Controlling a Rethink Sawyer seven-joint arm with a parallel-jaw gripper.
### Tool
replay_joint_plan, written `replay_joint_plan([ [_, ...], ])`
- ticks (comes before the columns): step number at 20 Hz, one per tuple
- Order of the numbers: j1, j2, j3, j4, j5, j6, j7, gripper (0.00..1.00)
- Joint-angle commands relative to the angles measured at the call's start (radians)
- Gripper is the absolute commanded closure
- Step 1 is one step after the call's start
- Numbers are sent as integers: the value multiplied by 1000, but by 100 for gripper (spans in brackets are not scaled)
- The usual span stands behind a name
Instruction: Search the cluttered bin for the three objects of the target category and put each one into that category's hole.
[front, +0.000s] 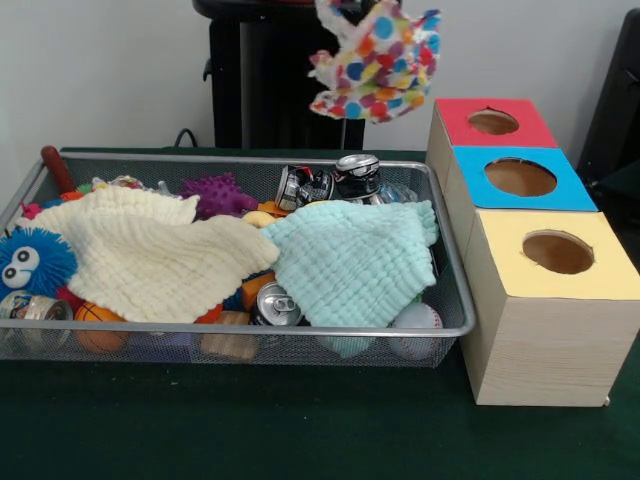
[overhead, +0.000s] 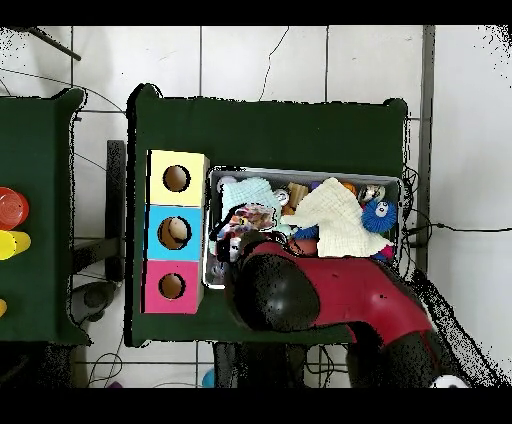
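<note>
I have the confetti cloth (front: 375, 62) hanging high above the bin (front: 452, 330), evidently gripped by the pincer out of sight, lifted clear for the yellow hole (front: 557, 252).

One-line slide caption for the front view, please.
Confetti cloth hangs lifted above the bin; cream cloth and mint cloth remain inside.

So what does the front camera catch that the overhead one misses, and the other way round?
Only the front view shows the confetti cloth hanging in the air above the bin's far end, plus crushed cans and a baseball in the clutter. Only the overhead view shows the red arm reaching over the bin, and tiled floor around the table. Both show the cream cloth, mint cloth, blue fuzzy ball and the yellow-topped hole.
</note>
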Motion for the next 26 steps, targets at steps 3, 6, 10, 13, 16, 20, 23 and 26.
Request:
replay_joint_plan([
  [3, 184, 18, -156, -115, 6, 2, 265, 100],
  [6, 255, 45, -220, -153, -9, -2, 295, 100],
  [10, 341, 92, -313, -212, -30, -4, 315, 100],
  [13, 402, 130, -383, -259, -45, 4, 332, 100],
  [16, 460, 160, -448, -300, -49, 5, 347, 100],
  [20, 532, 201, -527, -365, -50, 10, 366, 100],
  [23, 591, 250, -601, -430, -81, 51, 388, 100],
  [26, 621, 287, -643, -451, -81, 72, 375, 100],
])
